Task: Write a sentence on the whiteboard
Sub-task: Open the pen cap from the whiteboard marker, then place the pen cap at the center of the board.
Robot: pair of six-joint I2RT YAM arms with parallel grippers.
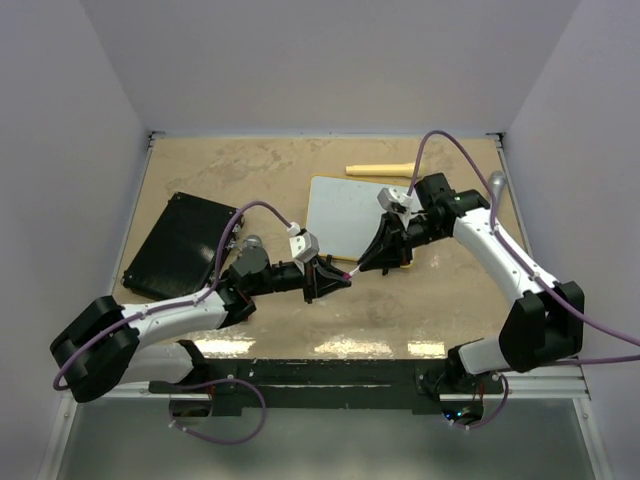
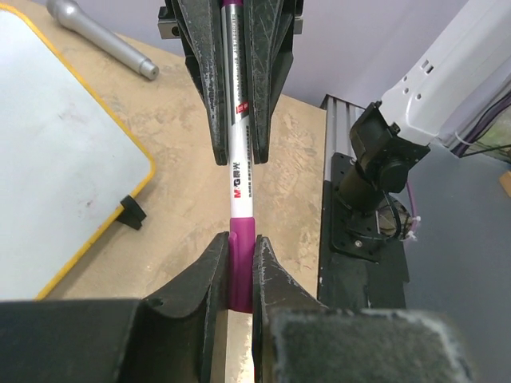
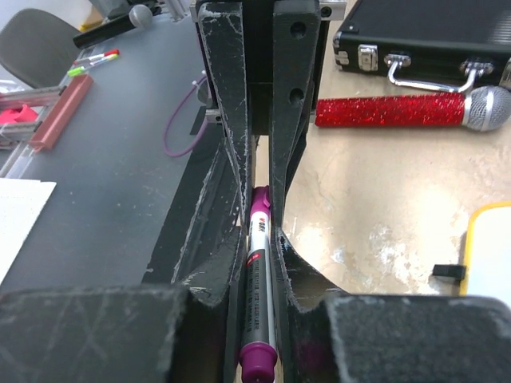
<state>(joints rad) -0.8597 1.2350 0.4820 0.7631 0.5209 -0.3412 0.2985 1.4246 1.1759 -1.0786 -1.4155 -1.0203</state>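
A magenta-and-white marker [image 1: 350,272] hangs over the table between my two grippers. My left gripper [image 2: 239,239] is shut on its magenta cap end [image 2: 239,271]. My right gripper [image 3: 259,231] is shut on the grey-white barrel [image 3: 259,279], facing the left one tip to tip. The whiteboard [image 1: 345,215], white with a thin yellow rim, lies flat just behind the grippers. Its face is plain white and the sentence is not in view. The left wrist view shows a board corner [image 2: 56,159] with one black foot [image 2: 132,213].
A black flat case [image 1: 180,245] lies at the left, with a red glitter microphone [image 3: 383,110] beside it. A silver microphone [image 1: 497,185] rests at the right edge and a wooden stick [image 1: 380,170] behind the board. Walls close three sides.
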